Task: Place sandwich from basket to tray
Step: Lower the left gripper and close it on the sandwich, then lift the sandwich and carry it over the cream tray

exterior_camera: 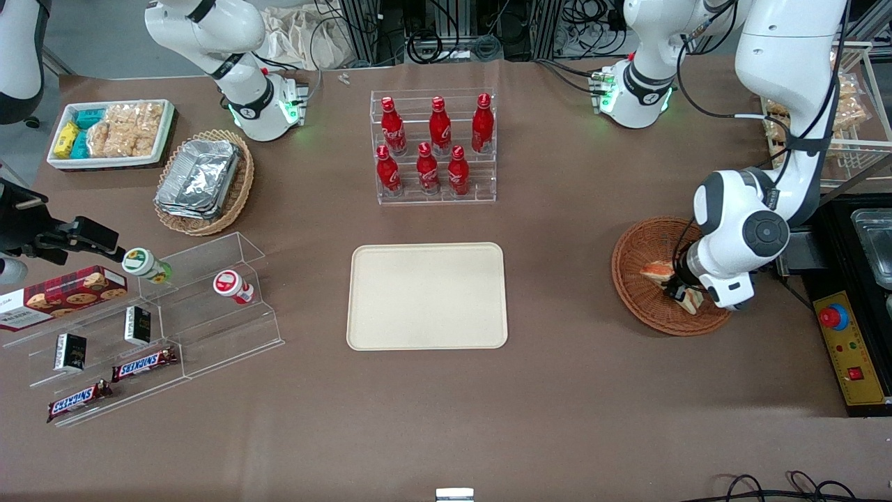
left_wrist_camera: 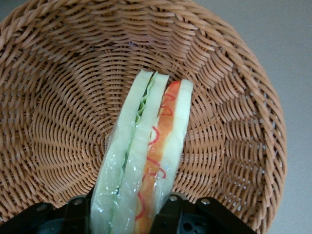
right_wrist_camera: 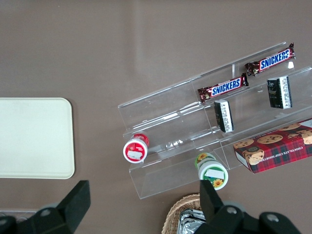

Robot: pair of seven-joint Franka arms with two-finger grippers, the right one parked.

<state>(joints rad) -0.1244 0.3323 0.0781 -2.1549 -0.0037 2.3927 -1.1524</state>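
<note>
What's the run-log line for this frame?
phase: grasp | pincer: in basket, shut on sandwich | sandwich: in basket, not lifted clear | tray: bare | next: likely lift, carry to tray

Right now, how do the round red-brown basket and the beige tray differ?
The basket is round, woven reddish-brown wicker with raised sides; the tray is flat, rectangular, smooth cream with a low rim. The basket holds the sandwich, with the gripper down inside it, fingers either side of the sandwich; the tray holds nothing. The basket lies toward the working arm's end, the tray mid-table. Both rest on the brown table.
</note>
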